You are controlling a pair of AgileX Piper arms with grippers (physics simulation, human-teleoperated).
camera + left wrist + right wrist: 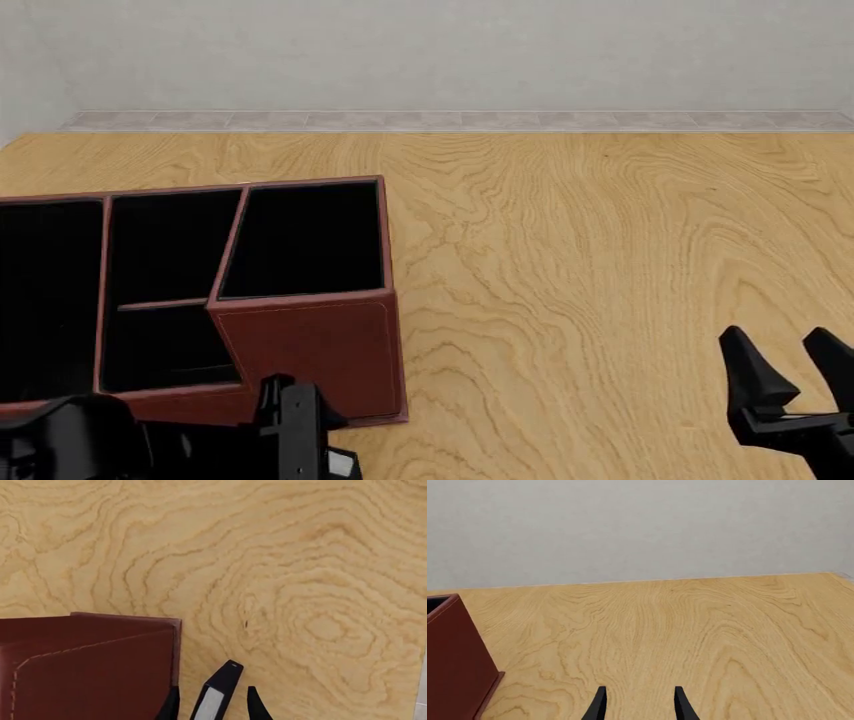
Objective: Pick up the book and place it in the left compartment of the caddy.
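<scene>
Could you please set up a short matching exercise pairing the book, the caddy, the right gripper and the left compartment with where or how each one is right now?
Things:
1. book
2. caddy
3. right gripper
4. left compartment

States:
A. jaws apart, holding nothing, over bare wood
B. lying between the open jaws of the left gripper
C. black-lined, with nothing in it
D. standing on the table's left side

Pairs: 1-B, 2-D, 3-A, 4-C
</scene>
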